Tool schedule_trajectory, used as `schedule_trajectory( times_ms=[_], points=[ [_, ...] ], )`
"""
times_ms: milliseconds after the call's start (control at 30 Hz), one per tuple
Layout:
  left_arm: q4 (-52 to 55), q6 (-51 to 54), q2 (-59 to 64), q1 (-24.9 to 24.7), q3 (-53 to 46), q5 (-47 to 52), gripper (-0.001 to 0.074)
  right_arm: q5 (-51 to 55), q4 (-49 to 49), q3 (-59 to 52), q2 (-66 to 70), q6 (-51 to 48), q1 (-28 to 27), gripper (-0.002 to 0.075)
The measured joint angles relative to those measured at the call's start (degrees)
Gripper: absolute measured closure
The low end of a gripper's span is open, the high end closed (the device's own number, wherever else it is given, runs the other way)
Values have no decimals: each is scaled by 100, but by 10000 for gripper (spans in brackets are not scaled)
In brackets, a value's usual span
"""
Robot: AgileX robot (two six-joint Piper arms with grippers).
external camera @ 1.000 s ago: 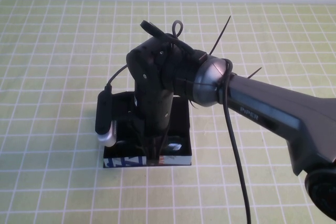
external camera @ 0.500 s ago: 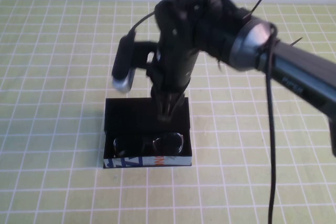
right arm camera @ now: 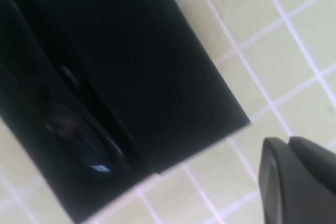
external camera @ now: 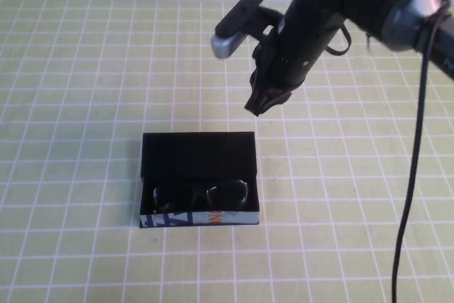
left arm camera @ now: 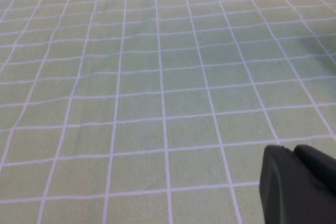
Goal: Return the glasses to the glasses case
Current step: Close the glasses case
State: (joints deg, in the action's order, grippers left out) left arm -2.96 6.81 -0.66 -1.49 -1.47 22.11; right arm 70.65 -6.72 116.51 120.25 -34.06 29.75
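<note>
Glasses [external camera: 200, 194] lie inside the case [external camera: 198, 152], along its near printed edge, lid open. Right gripper [external camera: 261, 101] hangs above the mat [external camera: 85, 104] at the case's 1 o'clock, fingers closed, empty. Left gripper [left arm camera: 299, 184] sits low over bare mat; fingers closed, empty.

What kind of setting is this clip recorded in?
Probably a lab bench for robot trials: a green grid-patterned table cover, one glasses case holding glasses, and the shut right pincer above, against a plain wall.
</note>
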Motion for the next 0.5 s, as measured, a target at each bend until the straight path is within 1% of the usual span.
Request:
schedule_trajectory(
  times_ms=[67, 167, 300, 500],
  points=[
    [14, 16, 0, 0, 0, 0, 737, 0, -472, 0, 0, 0, -180, 737],
    [18, 30, 0, 0, 0, -94, 737, 0, -925, 0, 0, 0, -402, 737],
    [-34, -187, 0, 0, -9, -735, 737, 0, -1243, 0, 0, 0, -565, 737],
    [-617, -1651, 0, 0, -9, -1653, 737, 0, -1475, 9, 0, 112, -575, 737]
  ],
)
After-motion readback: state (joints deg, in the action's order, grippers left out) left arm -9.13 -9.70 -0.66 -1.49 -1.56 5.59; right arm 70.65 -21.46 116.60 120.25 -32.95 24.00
